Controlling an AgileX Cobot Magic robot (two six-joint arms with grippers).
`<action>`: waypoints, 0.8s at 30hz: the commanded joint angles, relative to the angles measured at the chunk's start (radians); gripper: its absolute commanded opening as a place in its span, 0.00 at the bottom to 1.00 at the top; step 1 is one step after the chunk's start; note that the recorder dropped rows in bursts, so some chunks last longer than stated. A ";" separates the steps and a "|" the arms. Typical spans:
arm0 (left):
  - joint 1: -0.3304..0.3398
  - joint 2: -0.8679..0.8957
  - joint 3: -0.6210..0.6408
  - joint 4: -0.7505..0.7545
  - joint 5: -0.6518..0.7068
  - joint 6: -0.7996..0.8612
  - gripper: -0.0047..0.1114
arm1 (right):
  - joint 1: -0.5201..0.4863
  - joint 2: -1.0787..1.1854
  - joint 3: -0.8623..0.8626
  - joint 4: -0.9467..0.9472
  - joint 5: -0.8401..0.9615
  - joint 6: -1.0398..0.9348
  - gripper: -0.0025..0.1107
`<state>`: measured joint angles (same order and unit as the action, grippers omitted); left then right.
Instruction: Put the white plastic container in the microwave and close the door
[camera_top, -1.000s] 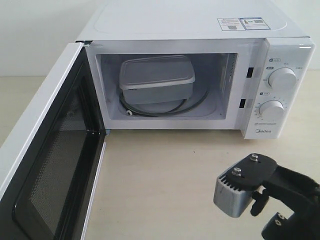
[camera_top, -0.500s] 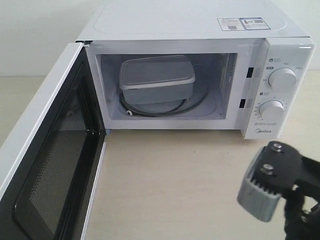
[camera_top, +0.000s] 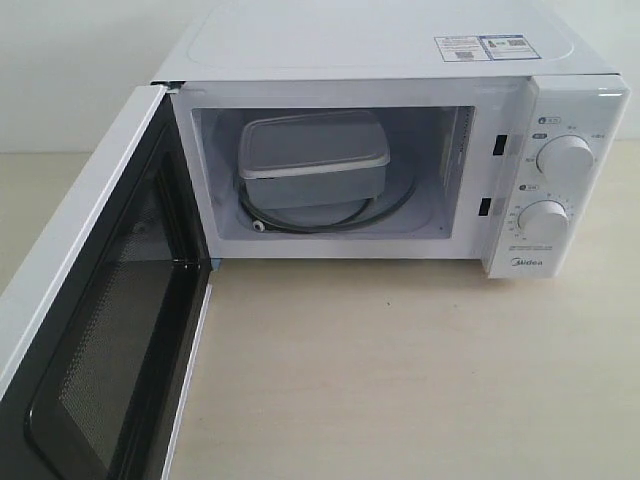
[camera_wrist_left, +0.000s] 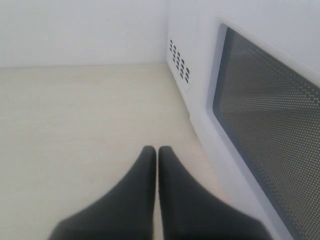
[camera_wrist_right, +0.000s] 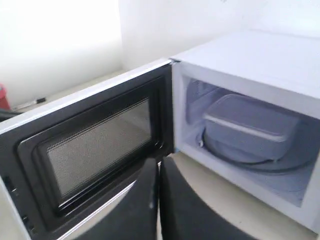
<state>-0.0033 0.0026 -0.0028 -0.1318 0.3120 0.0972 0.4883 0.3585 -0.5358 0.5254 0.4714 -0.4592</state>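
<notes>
The white plastic container (camera_top: 313, 158) sits inside the microwave (camera_top: 400, 60) on the round turntable, lid on; the right wrist view shows the container (camera_wrist_right: 252, 125) in the cavity too. The door (camera_top: 95, 330) stands wide open at the left, its dark mesh window facing inward. No gripper shows in the exterior view. My left gripper (camera_wrist_left: 157, 151) is shut and empty, low over the table beside the door's outer face (camera_wrist_left: 270, 115). My right gripper (camera_wrist_right: 159, 162) is shut and empty, in front of the open door (camera_wrist_right: 95, 150) and the cavity.
Two round knobs (camera_top: 565, 158) sit on the microwave's right panel. Light wooden tabletop (camera_top: 400, 370) stretches in front of the microwave. A vent grille (camera_wrist_left: 179, 61) shows on the microwave's side, near a white wall. A red object (camera_wrist_right: 3, 97) stands far off.
The right arm, seen at the lower right of the exterior view, has risen and drawn back right out of that view. The container and door have not moved.
</notes>
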 joint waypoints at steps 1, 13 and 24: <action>-0.006 -0.003 0.003 0.001 -0.007 0.000 0.07 | -0.125 -0.139 0.072 0.000 -0.039 0.006 0.02; -0.006 -0.003 0.003 0.001 -0.005 0.000 0.07 | -0.378 -0.306 0.303 0.029 -0.271 0.140 0.02; -0.006 -0.003 0.003 0.001 -0.005 0.000 0.07 | -0.378 -0.335 0.484 -0.107 -0.336 0.207 0.02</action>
<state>-0.0033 0.0026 -0.0028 -0.1318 0.3120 0.0972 0.1173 0.0383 -0.0943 0.4849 0.1435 -0.2703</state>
